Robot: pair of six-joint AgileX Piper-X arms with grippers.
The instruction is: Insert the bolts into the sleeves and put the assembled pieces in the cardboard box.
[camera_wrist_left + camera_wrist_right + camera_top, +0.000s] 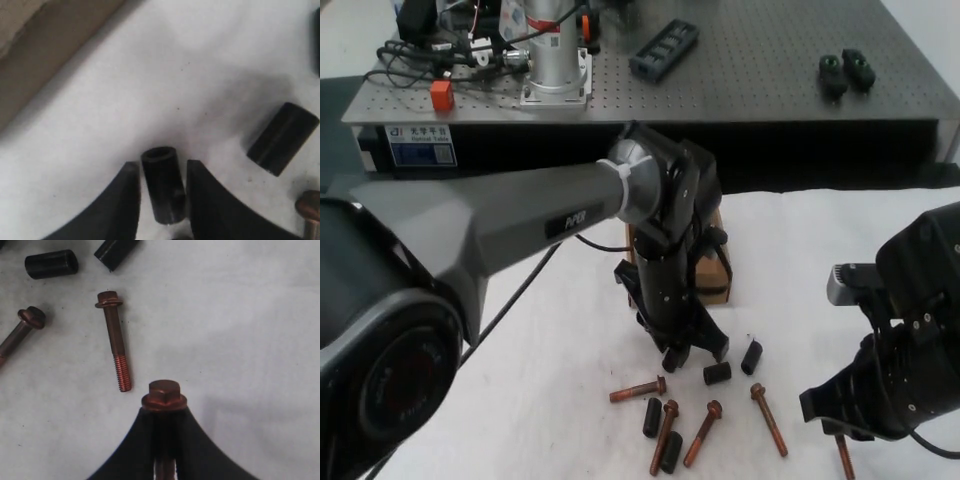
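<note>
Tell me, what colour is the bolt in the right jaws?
Coppery brown bolt, best in the right wrist view.

White lettering on left arm (520, 215), up-arm from left gripper (694, 352): a maker's mark, not read off. Blue/white label (420, 146) on bench (740, 70) front edge, well beyond gripper & off to its left: characters too small to read. Sticker (552, 42) on silver post (558, 70), farther back: print illegible.

Bright, diffuse light — soft grey shadow beside loose sleeve (282, 137)
</note>
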